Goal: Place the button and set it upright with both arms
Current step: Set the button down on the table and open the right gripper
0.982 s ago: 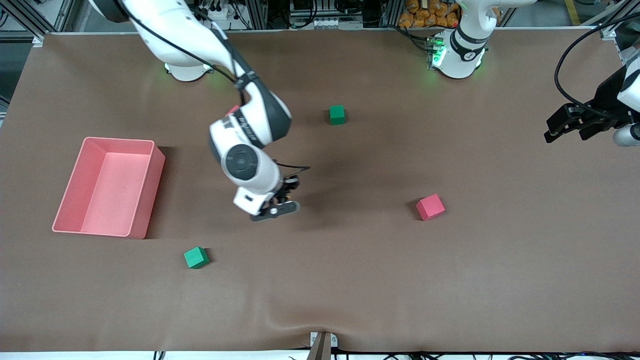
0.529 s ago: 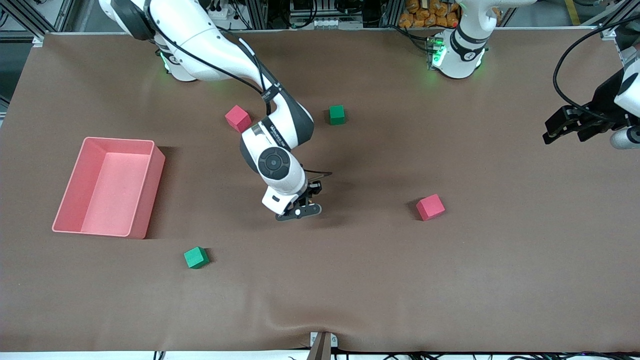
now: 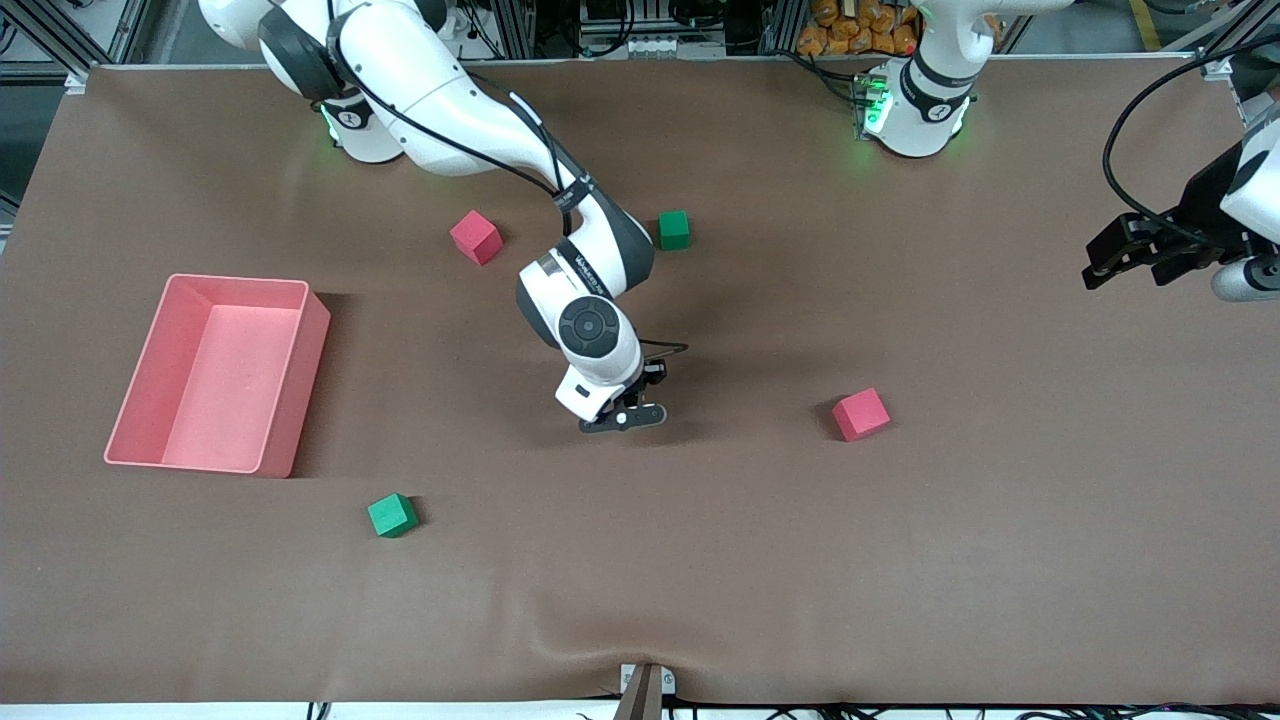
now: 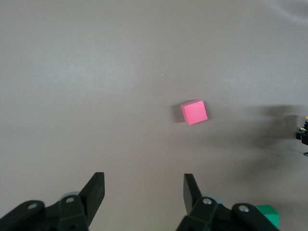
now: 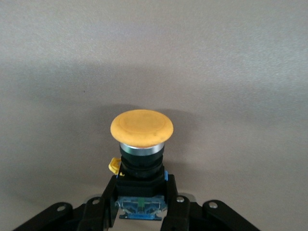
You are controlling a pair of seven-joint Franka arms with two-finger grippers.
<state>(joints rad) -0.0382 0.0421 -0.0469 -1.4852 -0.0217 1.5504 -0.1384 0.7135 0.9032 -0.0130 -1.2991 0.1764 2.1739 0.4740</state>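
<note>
**Button carried over mid-table in the right gripper**

The button [image 5: 141, 144] sits clenched between the right gripper [image 5: 141, 207] jaws by its black body, orange cap pointing away from the fingers. The gripper hangs low over the brown table [image 3: 700, 560], roughly mid-table. The step in hand looks like the placing: the next move likely calls for lowering the button onto the cloth and releasing it so that it can be stood with the cap up.

The left gripper [image 4: 140, 192] waits over the left arm's end of the table, jaws parted and holding nothing; a pink cube [image 4: 194, 112] lies ahead of its fingers.

The front view hides the button under the right wrist; only the right wrist view shows the grasp. The front view alone shows the pink bin [image 3: 215, 372].
</note>
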